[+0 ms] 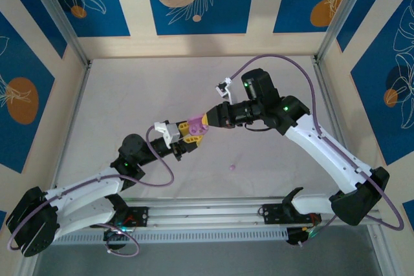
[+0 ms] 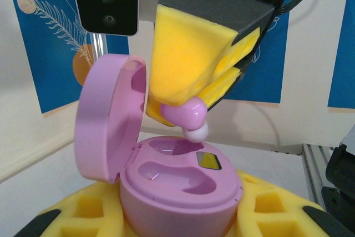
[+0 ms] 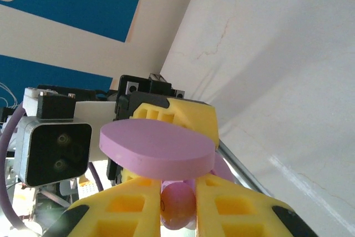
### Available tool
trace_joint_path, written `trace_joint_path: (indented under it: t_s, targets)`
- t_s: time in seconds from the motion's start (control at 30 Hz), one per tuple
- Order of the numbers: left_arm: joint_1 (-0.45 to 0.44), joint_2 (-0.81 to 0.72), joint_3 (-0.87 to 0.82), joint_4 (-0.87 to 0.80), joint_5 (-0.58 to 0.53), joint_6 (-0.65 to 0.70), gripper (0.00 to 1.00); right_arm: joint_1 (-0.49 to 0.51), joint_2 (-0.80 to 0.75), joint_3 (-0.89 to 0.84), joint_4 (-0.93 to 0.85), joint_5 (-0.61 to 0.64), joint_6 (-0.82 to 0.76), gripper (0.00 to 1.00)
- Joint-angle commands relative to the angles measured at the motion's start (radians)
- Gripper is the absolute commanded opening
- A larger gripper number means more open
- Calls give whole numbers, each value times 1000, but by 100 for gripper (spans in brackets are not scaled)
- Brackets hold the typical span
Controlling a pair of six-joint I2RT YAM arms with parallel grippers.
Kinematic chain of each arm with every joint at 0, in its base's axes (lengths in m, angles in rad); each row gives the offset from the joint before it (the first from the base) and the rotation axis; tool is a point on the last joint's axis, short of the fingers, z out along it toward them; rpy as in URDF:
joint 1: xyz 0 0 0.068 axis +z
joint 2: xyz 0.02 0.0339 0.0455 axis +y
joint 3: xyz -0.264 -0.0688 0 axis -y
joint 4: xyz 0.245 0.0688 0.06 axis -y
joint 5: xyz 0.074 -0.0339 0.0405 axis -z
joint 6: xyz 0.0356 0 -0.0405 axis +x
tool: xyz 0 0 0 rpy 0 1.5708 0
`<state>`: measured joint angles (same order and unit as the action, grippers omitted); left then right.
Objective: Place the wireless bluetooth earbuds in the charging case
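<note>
My left gripper [image 2: 178,217] is shut on the base of an open pink charging case [image 2: 183,190], held above the table, its lid [image 2: 108,117] tipped up to the left. Both sockets in the case look empty. My right gripper [image 3: 178,210] is shut on a pink earbud [image 3: 178,206]. In the left wrist view that earbud [image 2: 191,116], with its white tip down, hangs just above the case's far socket, apart from it. From above, the two grippers meet at mid-table, left gripper [image 1: 187,136] under the case [image 1: 195,128] and right gripper [image 1: 206,121] beside it. A tiny purple earbud [image 1: 231,167] lies on the table.
Blue-panelled cream walls and aluminium posts [image 1: 326,27] fence the white table [image 1: 129,95]. A metal rail [image 1: 213,214] runs along the near edge between the arm bases. The left wrist camera block [image 3: 55,154] sits close to my right fingers [image 3: 244,209].
</note>
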<state>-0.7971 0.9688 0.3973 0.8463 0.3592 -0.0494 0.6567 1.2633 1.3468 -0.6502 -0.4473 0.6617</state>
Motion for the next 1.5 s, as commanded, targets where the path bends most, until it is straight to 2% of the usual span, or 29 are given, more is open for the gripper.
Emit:
trace_joint_path:
  t_s: [0.0, 0.4, 0.67, 1.0, 1.13, 1.3, 1.47]
  targets:
    - [-10, 1, 5, 40, 27, 6, 25, -14, -47, -6, 27, 13, -9, 19]
    - [-10, 7, 0, 51, -8, -12, 25, 30, -56, -39, 103, -56, 10, 19]
    - [-10, 31, 3, 79, -16, -24, 25, 101, -39, -46, 151, 11, 58, 19]
    - [-10, 27, 2, 85, -31, -32, 26, 93, -18, -60, 152, 45, 127, 19]
    - [-10, 26, 2, 87, -20, -35, 26, 41, -15, -65, 144, -31, 154, 19]
    - [-10, 26, 3, 88, -13, -41, 26, -40, -6, -104, 236, -247, 242, 20]
    - [-10, 30, 2, 91, -27, -40, 26, -99, -7, -211, 521, -404, 476, 20]
